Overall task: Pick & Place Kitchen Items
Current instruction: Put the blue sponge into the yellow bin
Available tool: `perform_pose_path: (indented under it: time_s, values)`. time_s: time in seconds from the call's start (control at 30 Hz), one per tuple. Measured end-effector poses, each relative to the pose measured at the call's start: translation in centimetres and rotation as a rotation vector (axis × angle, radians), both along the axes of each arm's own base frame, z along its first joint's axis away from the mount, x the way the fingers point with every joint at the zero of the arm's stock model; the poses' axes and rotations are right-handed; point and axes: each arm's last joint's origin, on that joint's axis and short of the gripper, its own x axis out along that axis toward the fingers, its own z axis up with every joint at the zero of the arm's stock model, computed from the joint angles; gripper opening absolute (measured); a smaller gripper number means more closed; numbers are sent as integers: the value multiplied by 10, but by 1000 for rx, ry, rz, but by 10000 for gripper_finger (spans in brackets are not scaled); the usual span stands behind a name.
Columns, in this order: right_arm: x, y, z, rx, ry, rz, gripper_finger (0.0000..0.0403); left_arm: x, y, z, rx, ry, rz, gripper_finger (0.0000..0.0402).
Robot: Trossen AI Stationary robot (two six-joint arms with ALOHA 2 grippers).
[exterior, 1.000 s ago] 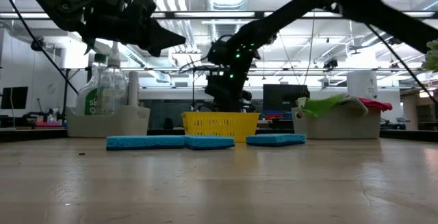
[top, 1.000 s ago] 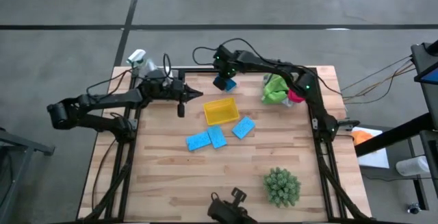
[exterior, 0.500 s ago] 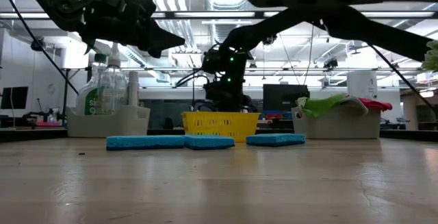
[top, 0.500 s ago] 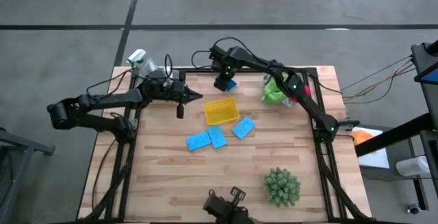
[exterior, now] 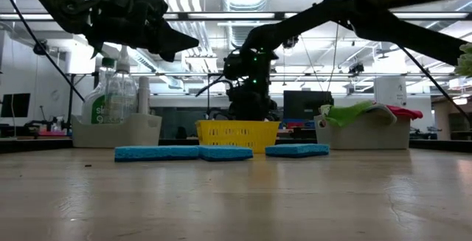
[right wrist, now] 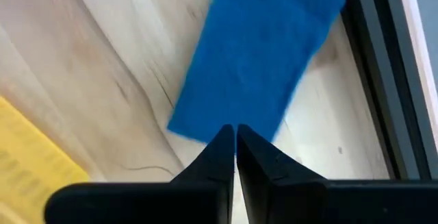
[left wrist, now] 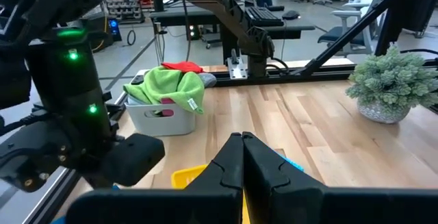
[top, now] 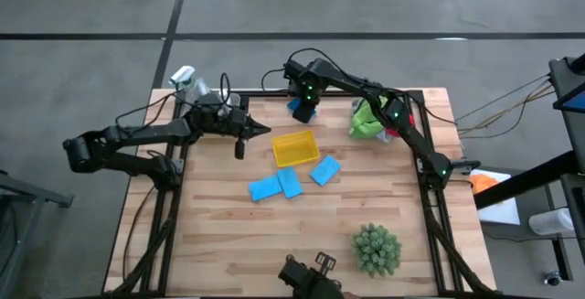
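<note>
My right gripper (right wrist: 235,129) is shut and points down over the edge of a bright blue sponge (right wrist: 256,53). The sponge lies flat by the table's far edge (top: 300,109). My left gripper (top: 263,130) is shut and empty. It hovers left of the yellow tray (top: 295,148) and also shows in the left wrist view (left wrist: 241,139). Three more blue sponges (top: 265,188), (top: 290,182), (top: 324,169) lie flat near the tray. Green and red cloths (left wrist: 168,87) fill a white bin (top: 373,121). A spray bottle (exterior: 110,93) and a white bottle (exterior: 144,93) stand in another bin (exterior: 118,132). My right gripper's shut fingertips (right wrist: 226,136) stand at one short edge of the far blue sponge (right wrist: 205,125), coming from above. I cannot tell whether they touch it. The sponge lies flat on the table.
A round spiky green plant (top: 377,249) stands at the near right. The dark frame rail (right wrist: 383,80) runs along the far edge beside the sponge. The right arm (top: 366,93) spans above the cloth bin. Bare wood lies at the near left (top: 219,244).
My right arm's forearm and elbow have swung a little toward the table's left. Its gripper stays over the blue sponge at the far edge. The sponges and tray have kept still.
</note>
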Motion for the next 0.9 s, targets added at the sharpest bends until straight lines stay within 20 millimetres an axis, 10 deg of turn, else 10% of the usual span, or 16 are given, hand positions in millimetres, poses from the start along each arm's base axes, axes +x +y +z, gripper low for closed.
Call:
perform_pose_path:
  time_s: [0.9]
  values:
    - [-2, 2, -8, 101, -37, 362, 18, -1, -1, 1, -21, -1, -23, 0]
